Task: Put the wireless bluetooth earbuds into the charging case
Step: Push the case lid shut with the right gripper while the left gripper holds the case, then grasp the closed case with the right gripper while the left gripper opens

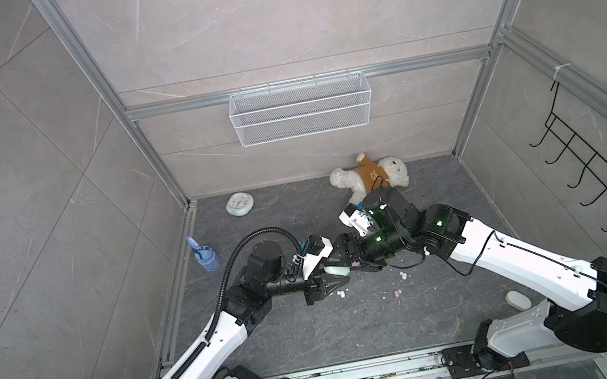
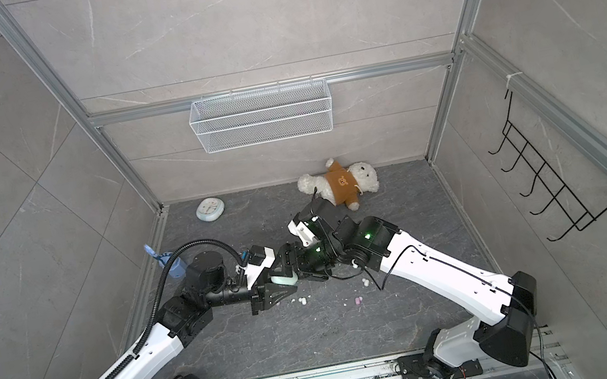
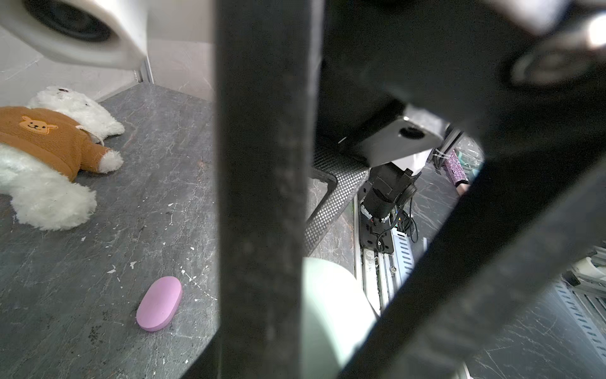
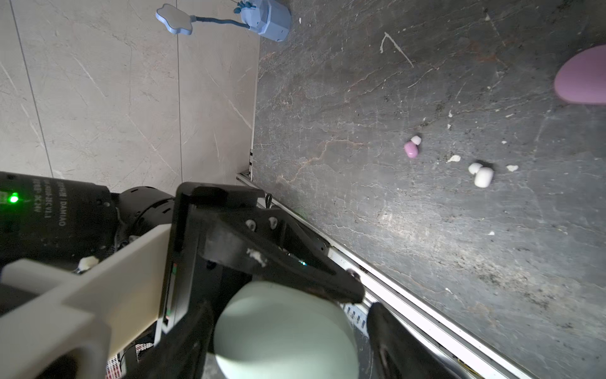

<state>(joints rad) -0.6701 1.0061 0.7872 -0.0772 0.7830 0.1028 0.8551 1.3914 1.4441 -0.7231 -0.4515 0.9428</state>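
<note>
My left gripper (image 1: 332,278) is shut on the pale mint charging case (image 1: 336,270), held well above the dark floor. The right gripper (image 1: 348,260) meets it from the right, and its open jaws stand either side of the case (image 4: 285,331), with a gap at one finger. Loose earbuds lie on the floor in front of the grippers: a white pair (image 1: 339,293), another white pair (image 1: 403,275) and a pink earbud with a white one. The right wrist view shows a pink earbud (image 4: 411,149) and a white one (image 4: 481,175). Whether the case is open is hidden.
A pink oval case (image 3: 159,303) lies on the floor below the right gripper. A white case (image 1: 518,300) sits beside the right arm. A teddy bear (image 1: 371,178) and a small clock (image 1: 239,204) lie by the back wall, and a blue toy (image 1: 206,258) at the left edge.
</note>
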